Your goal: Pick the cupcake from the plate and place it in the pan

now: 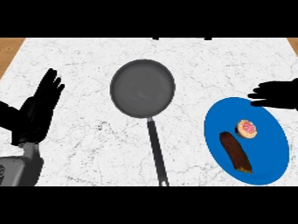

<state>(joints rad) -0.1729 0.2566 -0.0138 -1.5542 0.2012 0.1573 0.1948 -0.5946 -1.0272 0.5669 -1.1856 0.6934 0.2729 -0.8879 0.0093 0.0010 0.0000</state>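
One brown pastry lies beside the cupcake on the plate.

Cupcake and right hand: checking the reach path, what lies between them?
In the head view, only bare blue plate separates the cupcake from the right hand; nothing blocks it.

No readable text, labels, brands or numbers on any surface in view.
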